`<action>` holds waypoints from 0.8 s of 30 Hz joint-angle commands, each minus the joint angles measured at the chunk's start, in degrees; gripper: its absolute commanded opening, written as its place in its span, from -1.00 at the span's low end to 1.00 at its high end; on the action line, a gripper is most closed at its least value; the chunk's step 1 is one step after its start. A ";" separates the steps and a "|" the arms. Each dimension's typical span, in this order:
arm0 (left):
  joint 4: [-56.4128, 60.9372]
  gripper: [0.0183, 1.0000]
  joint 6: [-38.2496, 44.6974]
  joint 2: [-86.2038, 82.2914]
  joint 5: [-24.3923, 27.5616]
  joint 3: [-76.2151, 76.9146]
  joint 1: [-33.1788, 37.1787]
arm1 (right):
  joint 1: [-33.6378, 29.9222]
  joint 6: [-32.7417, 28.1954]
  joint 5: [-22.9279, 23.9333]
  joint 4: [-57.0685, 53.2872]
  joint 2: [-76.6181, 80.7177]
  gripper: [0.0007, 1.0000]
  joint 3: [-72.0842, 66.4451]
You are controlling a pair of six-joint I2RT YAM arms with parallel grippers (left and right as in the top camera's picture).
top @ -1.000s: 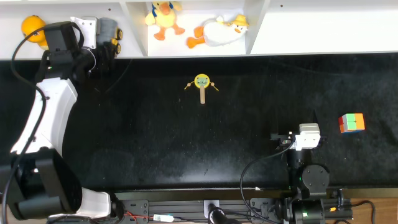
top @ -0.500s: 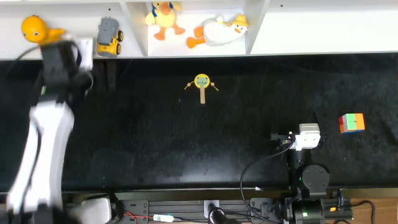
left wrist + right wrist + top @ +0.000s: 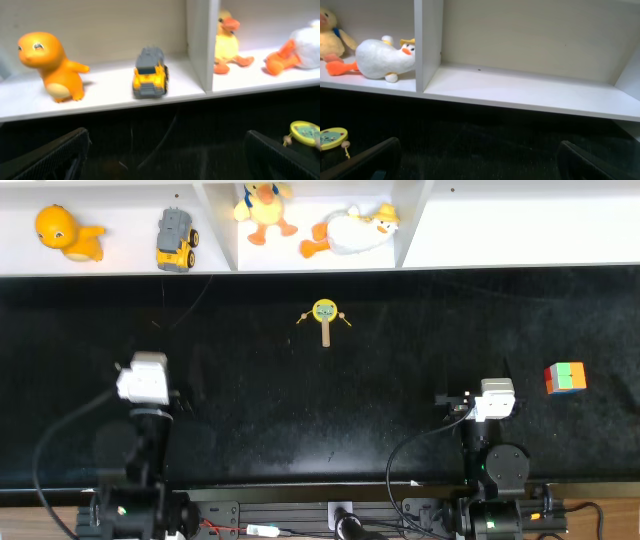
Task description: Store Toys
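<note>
On the white shelf (image 3: 320, 262) at the back, an orange dinosaur toy (image 3: 65, 230) (image 3: 50, 67) and a grey-yellow toy truck (image 3: 174, 238) (image 3: 150, 74) stand in the left compartment. A yellow duck plush (image 3: 265, 210) (image 3: 227, 42) and a white duck plush (image 3: 352, 230) (image 3: 382, 57) lie in the middle one. A yellow rattle drum (image 3: 325, 315) (image 3: 332, 137) lies on the black mat, and a coloured cube (image 3: 565, 377) sits at the right. My left gripper (image 3: 143, 377) (image 3: 165, 155) is open and empty at the front left. My right gripper (image 3: 495, 400) (image 3: 480, 160) is open and empty at the front right.
The shelf's right compartment (image 3: 530, 87) holds nothing. Upright white dividers (image 3: 200, 45) (image 3: 426, 45) separate the compartments. The black mat (image 3: 320, 410) covers the table between the arms and the shelf.
My left arm has drawn back from the left shelf compartment to the table's front left. The toy truck stays on the shelf beside the dinosaur. The right arm has not moved.
</note>
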 commanded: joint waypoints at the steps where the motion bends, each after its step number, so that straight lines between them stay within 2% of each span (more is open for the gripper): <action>1: -0.52 1.00 2.12 -8.68 -0.92 -7.13 -0.39 | 0.39 0.04 -0.02 0.26 -0.42 0.99 -0.76; 4: -8.72 0.99 1.70 -15.39 -0.70 -8.83 -0.42 | 0.42 0.04 -0.02 0.24 -0.42 0.99 -0.76; 8: -7.74 1.00 -0.72 -17.66 -0.83 -8.87 -0.59 | 0.42 0.07 -0.02 0.24 -0.42 0.99 -0.76; 24: -7.67 1.00 -0.70 -17.66 -0.92 -8.87 -0.50 | 0.39 0.04 -0.02 0.24 -0.42 0.99 -0.76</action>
